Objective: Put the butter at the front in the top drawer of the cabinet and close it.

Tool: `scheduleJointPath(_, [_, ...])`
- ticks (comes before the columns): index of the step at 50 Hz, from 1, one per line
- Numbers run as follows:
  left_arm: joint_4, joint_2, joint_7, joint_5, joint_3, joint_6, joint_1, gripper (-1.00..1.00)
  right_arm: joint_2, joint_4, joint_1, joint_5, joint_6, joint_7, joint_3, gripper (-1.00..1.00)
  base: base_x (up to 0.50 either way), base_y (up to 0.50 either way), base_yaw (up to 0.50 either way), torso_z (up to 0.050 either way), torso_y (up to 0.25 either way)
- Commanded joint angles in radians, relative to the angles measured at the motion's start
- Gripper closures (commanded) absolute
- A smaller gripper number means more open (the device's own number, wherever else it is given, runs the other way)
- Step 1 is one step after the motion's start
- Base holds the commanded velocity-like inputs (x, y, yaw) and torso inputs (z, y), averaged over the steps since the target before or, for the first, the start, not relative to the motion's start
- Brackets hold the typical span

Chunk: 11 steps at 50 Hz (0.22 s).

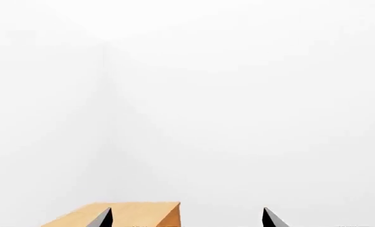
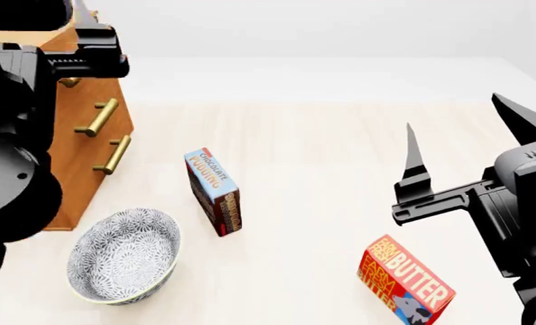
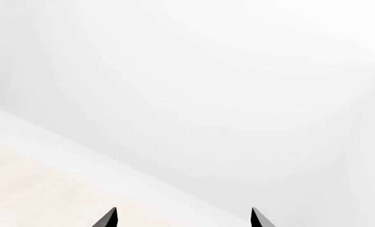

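One butter carton point(image 2: 405, 281), red and orange with a blue cow panel, lies at the near right in the head view; no second one shows. The cabinet point(image 2: 78, 169) stands at the far left, two lower brass handles point(image 2: 97, 116) visible. The top drawer's handle point(image 2: 70, 82) is mostly hidden behind my left arm point(image 2: 70, 61). My left gripper point(image 1: 187, 218) is open and empty above the cabinet's top point(image 1: 127, 213). My right gripper point(image 2: 453, 114) is open and empty, held in the air above and behind the butter; it also shows in the right wrist view point(image 3: 183, 218).
A blue-and-brown chocolate pudding carton point(image 2: 214, 191) stands on the pale wooden surface point(image 2: 322, 162) right of the cabinet. A patterned grey bowl point(image 2: 124, 254) sits in front of the cabinet at the near left. White walls lie behind.
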Motion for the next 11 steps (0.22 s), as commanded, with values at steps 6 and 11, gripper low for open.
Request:
scheduleJointPath(6, [0.053,-0.009,0.175,0.236,0.1,0.349,0.34,-1.0,-0.018,0.033,-0.021,0.099,-0.046,0.065,0.005,-1.0,0.0,0.0,0.0,0.0,0.0])
scheduleJointPath(11, [0.028,-0.011,0.248,0.259,0.131,0.42,0.397,-1.0,-0.01,0.03,-0.018,0.111,-0.038,0.073,0.001,-1.0,0.0,0.0,0.0,0.0,0.0])
